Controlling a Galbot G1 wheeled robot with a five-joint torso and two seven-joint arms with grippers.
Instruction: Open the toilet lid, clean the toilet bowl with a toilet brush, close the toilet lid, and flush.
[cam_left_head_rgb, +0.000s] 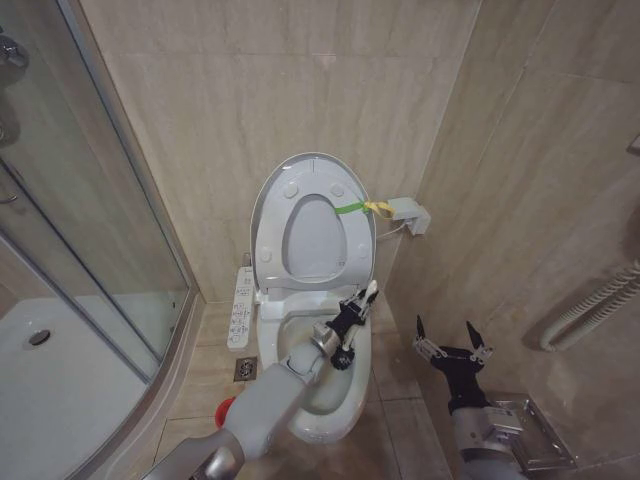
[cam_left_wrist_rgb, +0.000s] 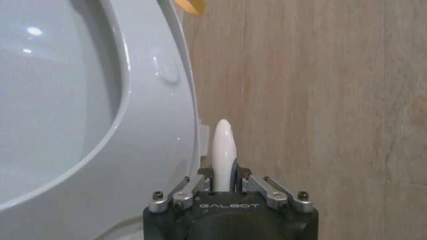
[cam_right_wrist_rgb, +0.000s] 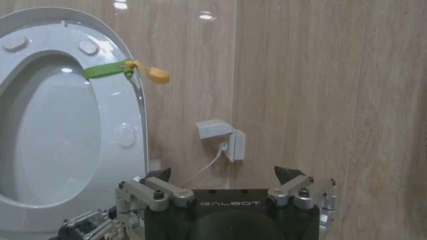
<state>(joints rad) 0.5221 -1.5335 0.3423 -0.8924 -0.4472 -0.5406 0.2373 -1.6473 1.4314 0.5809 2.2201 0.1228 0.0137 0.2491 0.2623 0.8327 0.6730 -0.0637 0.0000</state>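
Observation:
The toilet lid (cam_left_head_rgb: 312, 172) stands raised against the back wall, with a green-and-yellow strap (cam_left_head_rgb: 362, 208) at its edge. Below it the white toilet bowl (cam_left_head_rgb: 335, 400) lies uncovered. My left gripper (cam_left_head_rgb: 349, 322) hovers over the bowl's rear, shut on the toilet brush's thin white handle (cam_left_head_rgb: 369, 292). In the left wrist view the handle (cam_left_wrist_rgb: 222, 145) sticks up between the shut fingers (cam_left_wrist_rgb: 223, 176), beside the lid (cam_left_wrist_rgb: 150, 110); the bristle end is hidden. A red base (cam_left_head_rgb: 226, 408) sits on the floor left of the bowl. My right gripper (cam_left_head_rgb: 452, 335) (cam_right_wrist_rgb: 223, 175) hangs open and holds nothing, right of the bowl.
A glass shower enclosure (cam_left_head_rgb: 95, 230) and white tray (cam_left_head_rgb: 60, 400) fill the left. A button panel (cam_left_head_rgb: 240, 305) and floor drain (cam_left_head_rgb: 245, 368) lie left of the bowl. On the wall are a white box (cam_left_head_rgb: 410, 214) and a coiled hose. A metal holder (cam_left_head_rgb: 530, 432) sits near my right arm.

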